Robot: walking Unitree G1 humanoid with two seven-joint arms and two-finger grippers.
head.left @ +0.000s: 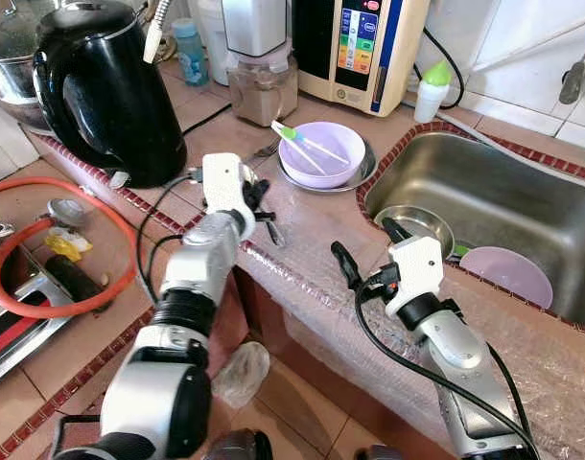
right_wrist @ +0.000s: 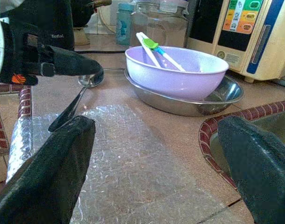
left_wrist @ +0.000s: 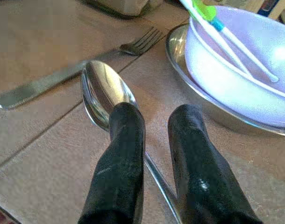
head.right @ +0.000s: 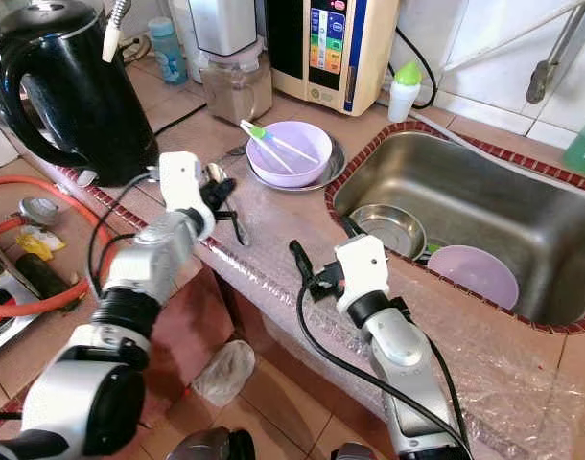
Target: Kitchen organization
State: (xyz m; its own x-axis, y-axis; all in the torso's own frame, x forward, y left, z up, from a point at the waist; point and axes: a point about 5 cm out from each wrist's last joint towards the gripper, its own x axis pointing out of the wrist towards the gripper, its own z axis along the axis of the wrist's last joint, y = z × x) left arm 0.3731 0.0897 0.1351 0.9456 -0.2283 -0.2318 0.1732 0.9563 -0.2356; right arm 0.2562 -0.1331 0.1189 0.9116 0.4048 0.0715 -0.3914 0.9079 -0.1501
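left wrist view: my left gripper point(left_wrist: 154, 140) straddles the spoon point(left_wrist: 103, 93) lying on the counter point(left_wrist: 35, 149) beside the lavender bowl point(left_wrist: 236, 79), fingers apart. i should pinch its thin handle squarely. my right gripper point(right_wrist: 156, 163) gapes wide.

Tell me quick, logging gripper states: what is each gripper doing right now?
Left gripper: open, fingers astride the spoon handle, not yet clamped.
Right gripper: open wide, holding nothing.

Head stereo pair looks steeply down at the counter point(head.left: 302, 240) from above. Both wrist cameras sit low and close, sharing the lilac bowl point(right_wrist: 176, 70) and spoon point(left_wrist: 103, 91).
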